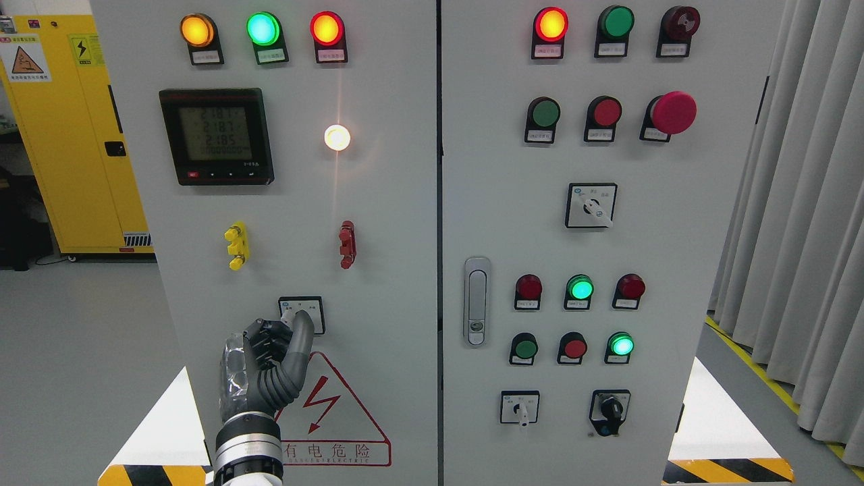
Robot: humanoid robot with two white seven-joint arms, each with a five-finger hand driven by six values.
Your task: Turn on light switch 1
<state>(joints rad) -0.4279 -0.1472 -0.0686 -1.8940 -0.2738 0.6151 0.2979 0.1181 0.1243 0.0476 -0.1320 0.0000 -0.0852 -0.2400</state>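
Fingers [280,337] of the left hand [266,361] are clenched on the knob of the light switch [302,314], with the thumb reaching up over its lower right part. That switch is a small rotary selector on a square white plate with a black border, low on the left door of the grey control cabinet [398,270]; the hand hides most of the knob. Directly below it sits a red triangular warning sign [337,412] with a lightning bolt and the words "有电危险". Above the switch are a yellow terminal [237,246] and a red terminal [347,244], a glowing white lamp [337,138], and a digital meter [217,136] whose digits are too blurred to read. Amber, green and red indicator lamps [263,30] line the top. A yellow cabinet [67,135] stands behind to the left.
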